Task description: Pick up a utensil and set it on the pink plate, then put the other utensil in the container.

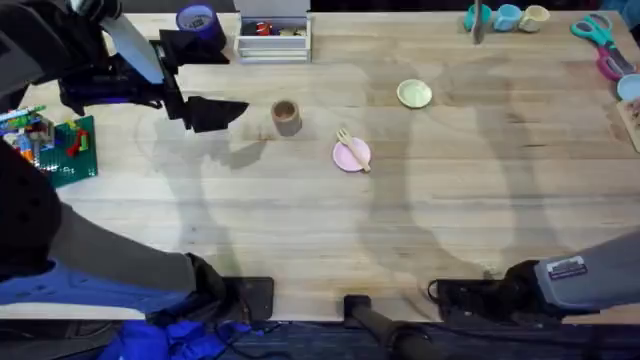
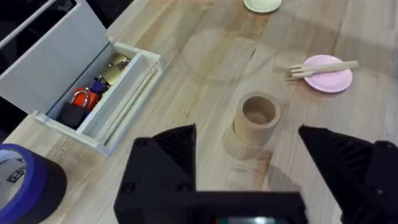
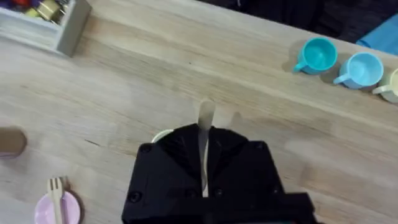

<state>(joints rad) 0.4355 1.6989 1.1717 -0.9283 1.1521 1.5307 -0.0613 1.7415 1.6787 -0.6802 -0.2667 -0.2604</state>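
My left fingers (image 1: 225,110) hang spread wide and empty, just left of the container (image 1: 286,116), which stands upright on the table (image 1: 300,220). Right of it the utensil (image 1: 352,148) lies across the pink plate (image 1: 351,155). My right fingers (image 3: 203,163) are closed tight on the other utensil (image 3: 205,118), held above the table.

The left arm is extended over the table's far-left area with the left gripper (image 1: 232,110) spread wide, while the right gripper (image 3: 203,155) is clamped shut, a slim pale handle pinched between.
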